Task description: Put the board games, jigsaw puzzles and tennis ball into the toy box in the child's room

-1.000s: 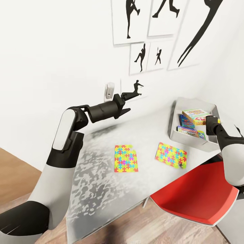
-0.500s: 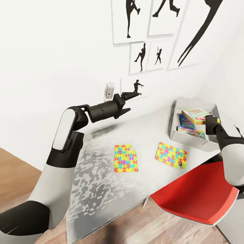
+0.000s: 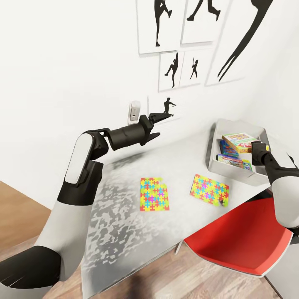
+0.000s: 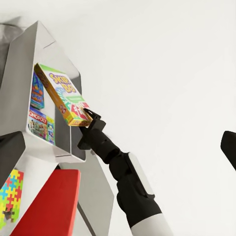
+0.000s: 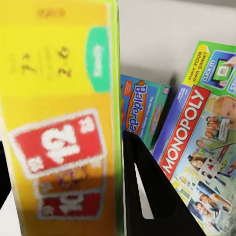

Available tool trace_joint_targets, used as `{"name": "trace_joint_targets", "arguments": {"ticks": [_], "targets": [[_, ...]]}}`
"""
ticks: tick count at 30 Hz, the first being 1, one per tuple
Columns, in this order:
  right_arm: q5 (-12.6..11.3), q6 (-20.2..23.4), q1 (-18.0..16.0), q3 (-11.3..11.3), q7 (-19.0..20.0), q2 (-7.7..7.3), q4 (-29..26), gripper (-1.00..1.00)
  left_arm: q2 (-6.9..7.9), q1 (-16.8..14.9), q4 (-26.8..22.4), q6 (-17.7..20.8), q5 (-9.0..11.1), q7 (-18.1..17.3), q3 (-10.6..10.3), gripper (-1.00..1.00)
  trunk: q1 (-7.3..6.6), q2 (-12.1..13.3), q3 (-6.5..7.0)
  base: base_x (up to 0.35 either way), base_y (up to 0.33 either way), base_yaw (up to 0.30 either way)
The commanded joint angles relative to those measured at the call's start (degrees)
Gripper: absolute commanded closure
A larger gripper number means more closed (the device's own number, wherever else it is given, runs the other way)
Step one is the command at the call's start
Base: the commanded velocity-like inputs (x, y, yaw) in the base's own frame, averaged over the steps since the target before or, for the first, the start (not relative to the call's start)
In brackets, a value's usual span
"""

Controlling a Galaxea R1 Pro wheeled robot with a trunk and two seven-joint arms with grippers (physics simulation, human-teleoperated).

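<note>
Two jigsaw puzzles (image 3: 154, 194) lie on the worktop (image 3: 124, 216); right fingers (image 3: 254, 146) clamp the Skip-Bo box (image 3: 238, 141) over the toy box (image 3: 232, 170); left fingers (image 3: 164, 115) spread, empty

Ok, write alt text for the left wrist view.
The right end effector holds a yellow-green Skip-Bo box tilted over the grey toy box, which already contains a Monopoly box and a blue game box. A red chair sits below.

Red chair (image 3: 245, 238) tucked at desk edge, seat partly under it. White wall socket (image 3: 133, 111) on wall above desk. Wood-plank floor (image 3: 16, 216) below, running under desk and chair.
</note>
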Motion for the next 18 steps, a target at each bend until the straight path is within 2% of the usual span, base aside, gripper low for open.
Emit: {"name": "trace_joint_targets", "arguments": {"ticks": [1,2,18], "targets": [[-0.3,0.3,-0.1,-0.2,-0.3,0.01,-0.1,1.0,-0.04,-0.1,0.0,0.1,0.6,0.6,0.0,-1.0,0.03,-0.1,-0.09,0.0,0.0,0.0],[-0.3,0.3,-0.1,-0.2,-0.3,0.01,0.0,-1.0,-0.05,-0.1,0.1,0.1,0.6,0.6,0.0,-1.0,0.03,-0.1,-0.09,0.0,0.0,0.0],[-0.2,0.1,-0.1,-0.4,-0.3,-0.07,-0.2,-1.0,-0.09,-0.6,0.4,0.0,0.6,0.6,0.0,-1.0,0.03,-0.1,-0.09,0.0,0.0,0.0]]}}
